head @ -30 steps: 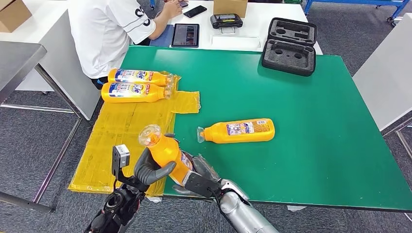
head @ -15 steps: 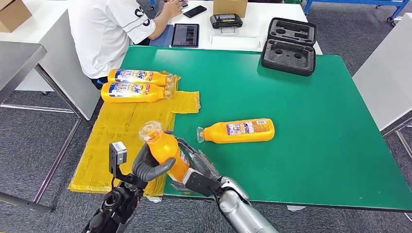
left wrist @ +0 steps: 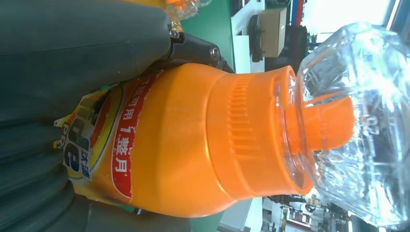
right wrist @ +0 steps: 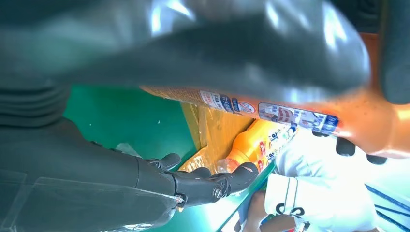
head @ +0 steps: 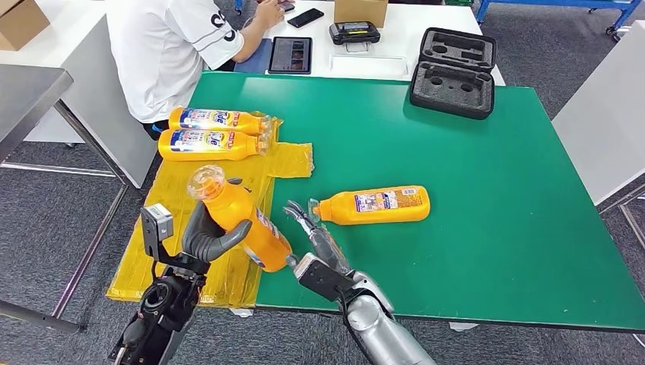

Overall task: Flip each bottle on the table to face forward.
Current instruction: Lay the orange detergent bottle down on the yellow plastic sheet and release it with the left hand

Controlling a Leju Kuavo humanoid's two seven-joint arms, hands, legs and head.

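— Where's the bottle (head: pixel 242 223) right now?

— In the left robot hand (head: pixel 204 238), which is clamped round its middle, lifted above the yellow sheet (head: pixel 182 220) at the bench's (head: pixel 471 190) near-left edge. Its long axis tilts, clear cap (head: pixel 204 181) up and away to the left, base down toward the right robot hand (head: pixel 318 245).

— And that right one?

— Fingers apart, holding nothing, just beside the base — the nearer hand to the second bottle (head: pixel 373 205), which lies on its side on the green top, cap pointing left.

— How would it handle?

— Smooth orange plastic, glossy label, ribbed shoulder (likely slippery). Two more bottles (head: pixel 213 133) lie side by side at the sheet's far end.
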